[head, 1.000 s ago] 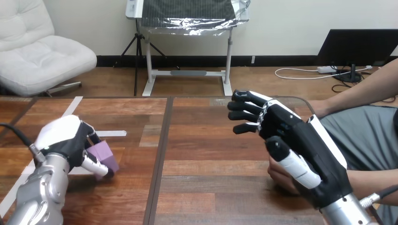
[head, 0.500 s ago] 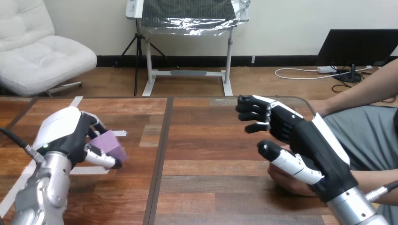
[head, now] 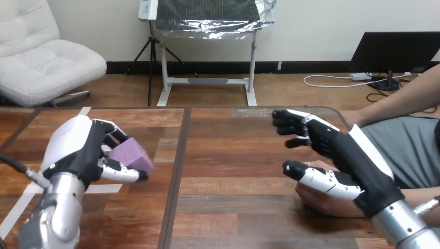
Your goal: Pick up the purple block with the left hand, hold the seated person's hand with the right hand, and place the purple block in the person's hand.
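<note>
My left hand (head: 72, 150) is closed round the purple block (head: 131, 154): my curled fingers press its far side and my thumb clamps the near side, so the block sits in my grasp over the left half of the table (head: 233, 155), its pale matte top and one blunt corner poking out to the right. It looks clear of the boards, though I cannot be sure. Nothing lies between it and the person's hand (head: 319, 199), which rests on the near right part of the table. A dark seam (head: 176, 171) runs near to far between two glossy brown plank panels, and strips of flat white tape (head: 99, 188) lie on the wood beside and under my left hand. My right hand (head: 345, 155) hangs over the person's hand with its fingers loosely extended toward the left and its thumb spread out, gripping nothing. Whether my thumb touches the person's hand I cannot tell. My forearms are smooth silver metal.
</note>
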Action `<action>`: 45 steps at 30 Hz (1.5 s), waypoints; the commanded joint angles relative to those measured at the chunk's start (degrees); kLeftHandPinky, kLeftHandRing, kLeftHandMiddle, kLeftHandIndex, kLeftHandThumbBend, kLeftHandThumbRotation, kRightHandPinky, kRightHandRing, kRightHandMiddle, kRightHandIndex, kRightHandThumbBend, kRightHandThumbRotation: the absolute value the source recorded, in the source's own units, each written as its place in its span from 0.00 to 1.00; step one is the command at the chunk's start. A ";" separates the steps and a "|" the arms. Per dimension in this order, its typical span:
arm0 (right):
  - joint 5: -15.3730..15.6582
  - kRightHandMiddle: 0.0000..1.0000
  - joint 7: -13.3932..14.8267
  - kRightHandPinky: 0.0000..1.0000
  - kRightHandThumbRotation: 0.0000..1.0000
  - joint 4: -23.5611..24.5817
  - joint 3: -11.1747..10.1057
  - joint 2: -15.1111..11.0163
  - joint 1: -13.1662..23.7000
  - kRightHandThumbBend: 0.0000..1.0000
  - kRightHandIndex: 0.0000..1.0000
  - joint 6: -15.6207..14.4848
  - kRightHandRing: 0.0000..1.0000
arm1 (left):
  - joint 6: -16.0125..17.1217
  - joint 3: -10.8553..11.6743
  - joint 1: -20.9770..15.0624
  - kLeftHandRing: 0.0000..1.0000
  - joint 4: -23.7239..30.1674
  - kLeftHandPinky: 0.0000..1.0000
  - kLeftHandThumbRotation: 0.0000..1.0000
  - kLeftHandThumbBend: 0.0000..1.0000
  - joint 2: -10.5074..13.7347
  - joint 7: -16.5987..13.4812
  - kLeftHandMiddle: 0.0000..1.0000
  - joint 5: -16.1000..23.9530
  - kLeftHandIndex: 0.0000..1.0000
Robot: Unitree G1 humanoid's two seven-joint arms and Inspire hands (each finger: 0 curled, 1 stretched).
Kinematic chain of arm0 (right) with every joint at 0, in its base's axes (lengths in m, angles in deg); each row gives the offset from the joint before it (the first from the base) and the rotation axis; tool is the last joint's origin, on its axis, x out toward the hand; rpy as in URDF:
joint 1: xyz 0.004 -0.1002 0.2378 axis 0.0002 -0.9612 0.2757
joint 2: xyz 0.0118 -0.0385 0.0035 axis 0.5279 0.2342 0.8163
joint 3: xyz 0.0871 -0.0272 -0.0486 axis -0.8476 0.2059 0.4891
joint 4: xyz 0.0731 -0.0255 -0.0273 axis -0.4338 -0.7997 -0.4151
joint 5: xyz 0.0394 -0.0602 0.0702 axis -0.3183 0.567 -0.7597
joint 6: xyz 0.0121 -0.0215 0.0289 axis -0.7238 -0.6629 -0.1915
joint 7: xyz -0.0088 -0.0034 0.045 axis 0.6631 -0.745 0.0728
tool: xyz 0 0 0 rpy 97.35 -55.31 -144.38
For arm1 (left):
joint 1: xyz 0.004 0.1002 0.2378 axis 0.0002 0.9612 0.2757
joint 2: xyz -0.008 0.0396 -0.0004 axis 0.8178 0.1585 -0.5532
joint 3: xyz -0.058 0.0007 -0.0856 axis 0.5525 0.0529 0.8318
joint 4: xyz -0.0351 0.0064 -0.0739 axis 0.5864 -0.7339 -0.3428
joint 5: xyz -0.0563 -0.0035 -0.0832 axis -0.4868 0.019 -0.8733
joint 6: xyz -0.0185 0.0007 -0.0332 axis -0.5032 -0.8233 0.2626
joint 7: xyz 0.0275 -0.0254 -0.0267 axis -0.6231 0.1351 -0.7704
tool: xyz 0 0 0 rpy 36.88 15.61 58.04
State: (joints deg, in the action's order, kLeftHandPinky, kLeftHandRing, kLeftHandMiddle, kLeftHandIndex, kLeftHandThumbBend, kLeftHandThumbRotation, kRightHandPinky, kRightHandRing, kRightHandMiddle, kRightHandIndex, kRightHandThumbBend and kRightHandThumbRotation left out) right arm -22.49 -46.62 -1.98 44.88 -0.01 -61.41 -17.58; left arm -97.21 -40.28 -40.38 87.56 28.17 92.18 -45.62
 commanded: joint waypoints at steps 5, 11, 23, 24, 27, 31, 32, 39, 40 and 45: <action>3.04 0.84 1.81 0.74 0.62 -5.25 -2.72 -5.33 7.98 0.81 0.85 4.89 0.82 | -1.75 5.09 2.55 0.34 16.12 0.25 0.00 0.66 -2.71 -0.83 0.43 -1.00 0.46; 4.61 0.85 1.92 0.75 0.62 -8.29 -2.98 -8.04 9.37 0.82 0.86 5.85 0.82 | -0.68 6.58 5.26 0.36 21.04 0.29 0.00 0.66 -4.49 -1.57 0.43 -2.33 0.45; 7.58 0.86 2.06 0.72 0.61 -12.21 -2.91 -13.15 11.17 0.84 0.87 6.46 0.82 | 1.23 9.33 9.14 0.37 27.58 0.32 0.00 0.63 -8.00 -1.97 0.43 -6.17 0.44; 7.75 0.86 2.02 0.72 0.60 -12.26 -2.90 -13.49 11.19 0.85 0.87 6.15 0.82 | 1.67 9.58 9.37 0.37 27.78 0.32 0.00 0.62 -8.21 -2.05 0.43 -6.60 0.44; 8.55 0.86 1.93 0.71 0.60 -12.11 -2.85 -14.63 11.18 0.86 0.88 5.05 0.82 | 3.08 10.33 10.02 0.37 28.21 0.32 0.00 0.61 -8.63 -2.13 0.42 -7.70 0.44; 9.61 0.86 2.02 0.71 0.60 -12.25 -2.70 -15.96 11.30 0.88 0.88 4.46 0.82 | 4.70 11.15 10.72 0.37 28.50 0.32 0.00 0.61 -8.85 -2.03 0.42 -8.70 0.44; 9.73 0.86 1.81 0.71 0.60 -12.37 -2.69 -16.38 11.40 0.88 0.88 4.19 0.82 | 5.19 11.39 10.92 0.37 28.57 0.32 0.00 0.61 -8.95 -2.04 0.42 -8.98 0.44; 10.40 0.86 1.97 0.69 0.57 -14.07 -2.38 -18.39 11.95 0.89 0.87 4.37 0.81 | 6.68 11.95 11.62 0.37 28.89 0.32 0.00 0.60 -9.33 -2.04 0.42 -9.50 0.43; 10.45 0.86 2.11 0.68 0.57 -14.39 -2.32 -18.56 12.02 0.89 0.87 4.64 0.81 | 6.79 11.99 11.68 0.37 28.92 0.32 0.00 0.60 -9.38 -2.01 0.42 -9.52 0.43; 11.37 0.85 2.72 0.66 0.55 -15.55 -2.08 -19.76 12.33 0.90 0.87 4.12 0.80 | 7.54 12.20 11.88 0.37 29.07 0.32 0.00 0.60 -9.53 -1.72 0.42 -9.91 0.43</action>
State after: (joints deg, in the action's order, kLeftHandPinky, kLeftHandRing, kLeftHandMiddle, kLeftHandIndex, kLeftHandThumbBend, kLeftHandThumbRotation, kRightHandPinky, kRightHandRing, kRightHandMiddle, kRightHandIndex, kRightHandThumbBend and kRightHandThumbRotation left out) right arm -11.66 -45.52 -16.34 44.04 -18.03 -53.45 -13.79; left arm -90.96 -29.03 -27.34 114.93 19.37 90.88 -55.13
